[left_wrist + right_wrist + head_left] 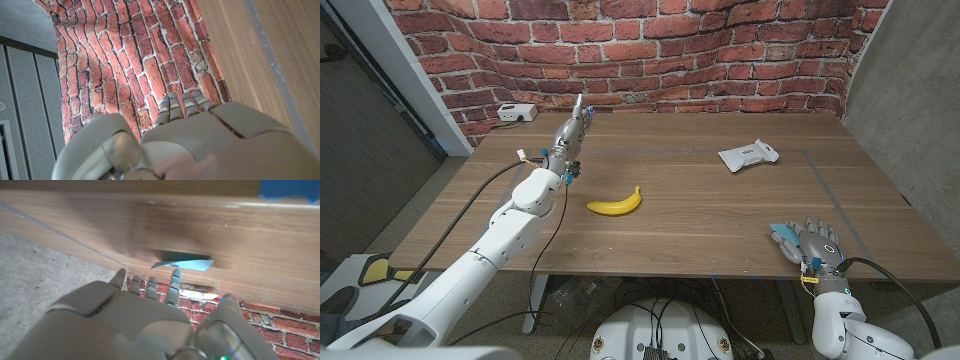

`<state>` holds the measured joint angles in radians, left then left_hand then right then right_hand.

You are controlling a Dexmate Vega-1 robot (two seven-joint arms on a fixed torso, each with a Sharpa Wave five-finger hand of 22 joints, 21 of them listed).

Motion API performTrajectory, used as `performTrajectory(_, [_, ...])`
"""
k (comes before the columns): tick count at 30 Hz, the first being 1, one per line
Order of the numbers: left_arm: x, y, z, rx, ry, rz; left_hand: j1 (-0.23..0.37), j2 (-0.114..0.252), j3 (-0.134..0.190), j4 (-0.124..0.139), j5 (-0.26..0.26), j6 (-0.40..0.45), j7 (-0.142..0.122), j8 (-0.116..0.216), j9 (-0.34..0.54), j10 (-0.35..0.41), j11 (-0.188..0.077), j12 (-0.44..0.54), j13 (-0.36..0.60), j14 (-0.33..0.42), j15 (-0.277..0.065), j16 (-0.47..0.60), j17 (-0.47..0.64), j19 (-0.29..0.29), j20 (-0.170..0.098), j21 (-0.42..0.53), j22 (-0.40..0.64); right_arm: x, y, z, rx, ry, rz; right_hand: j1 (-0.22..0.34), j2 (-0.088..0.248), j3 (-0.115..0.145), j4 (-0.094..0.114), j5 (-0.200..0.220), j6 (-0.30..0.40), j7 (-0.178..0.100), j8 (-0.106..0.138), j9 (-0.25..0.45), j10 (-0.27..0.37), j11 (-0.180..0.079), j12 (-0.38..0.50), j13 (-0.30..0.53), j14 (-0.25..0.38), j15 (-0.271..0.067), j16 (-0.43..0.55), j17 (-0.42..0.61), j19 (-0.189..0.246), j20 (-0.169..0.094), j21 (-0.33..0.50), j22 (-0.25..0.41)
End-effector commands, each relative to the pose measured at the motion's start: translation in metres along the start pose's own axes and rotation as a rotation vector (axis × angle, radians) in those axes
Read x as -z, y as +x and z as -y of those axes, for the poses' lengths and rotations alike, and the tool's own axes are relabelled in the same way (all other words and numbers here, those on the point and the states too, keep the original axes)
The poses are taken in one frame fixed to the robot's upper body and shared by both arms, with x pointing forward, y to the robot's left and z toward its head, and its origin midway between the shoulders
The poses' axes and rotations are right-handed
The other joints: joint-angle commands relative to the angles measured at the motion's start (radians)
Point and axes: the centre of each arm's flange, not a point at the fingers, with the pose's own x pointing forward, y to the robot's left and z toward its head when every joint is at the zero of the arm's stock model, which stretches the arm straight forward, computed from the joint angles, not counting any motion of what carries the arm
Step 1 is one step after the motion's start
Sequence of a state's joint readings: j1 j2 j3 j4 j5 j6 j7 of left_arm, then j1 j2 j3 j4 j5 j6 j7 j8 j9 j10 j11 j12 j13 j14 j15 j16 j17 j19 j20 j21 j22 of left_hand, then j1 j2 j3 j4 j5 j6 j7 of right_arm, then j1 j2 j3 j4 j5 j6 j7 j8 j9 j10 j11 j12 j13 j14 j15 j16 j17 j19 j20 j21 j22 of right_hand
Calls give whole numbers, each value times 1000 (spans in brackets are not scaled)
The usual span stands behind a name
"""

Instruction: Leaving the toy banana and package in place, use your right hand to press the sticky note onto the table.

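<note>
A light blue sticky note (782,237) lies near the table's front right edge, one side lifted off the wood in the right wrist view (182,263). My right hand (815,248) is just right of it with its fingers spread, and its fingertips (174,275) reach the note's edge; it holds nothing. The yellow toy banana (615,203) lies mid-table. Further back on the right is the white package (748,155), also visible past the note (200,293). My left hand (570,135) is raised over the far left of the table with straight fingers (182,102) and is empty.
A white box (515,113) with a cable sits at the back left corner by the brick wall (650,50). A thin taped line (825,185) marks a rectangle on the wooden table (700,240). Bare wood lies between the banana and the note.
</note>
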<state>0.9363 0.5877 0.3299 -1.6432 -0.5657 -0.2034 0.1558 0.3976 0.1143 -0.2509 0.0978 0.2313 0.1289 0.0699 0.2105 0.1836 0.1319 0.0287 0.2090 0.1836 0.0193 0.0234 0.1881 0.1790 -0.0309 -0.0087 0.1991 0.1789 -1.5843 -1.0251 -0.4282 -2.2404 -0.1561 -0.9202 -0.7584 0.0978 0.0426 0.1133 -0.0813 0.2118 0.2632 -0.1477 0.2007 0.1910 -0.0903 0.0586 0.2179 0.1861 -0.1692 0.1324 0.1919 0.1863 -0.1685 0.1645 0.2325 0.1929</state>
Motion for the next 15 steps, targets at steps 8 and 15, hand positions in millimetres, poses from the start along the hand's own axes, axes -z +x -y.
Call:
performTrajectory(8, [2, 1, 2, -2, 0, -10, 6, -2, -7, 2, -2, 8, -2, -4, 4, 3, -6, -2, 5, -1, 0, -1, 4, -8, 2, -1, 2, 5, 5, -2, -26, -15, -24, 5, 4, 6, -3, 2, 21, 3, 10, 2, -13, -2, -2, 3, -45, -4, -3, 2, -104, 0, 1, 3])
performTrajectory(15, [1, 2, 3, -4, 5, -8, 7, -2, -8, 2, -2, 7, -2, -4, 4, 3, -5, -3, 5, -1, 0, -2, 4, -8, 2, -1, 2, 11, 7, 0, -19, -14, -51, 4, 4, 6, -3, 1, 23, 2, 10, 2, -11, -2, -2, 4, -44, -4, -2, 3, -104, 1, 1, 3])
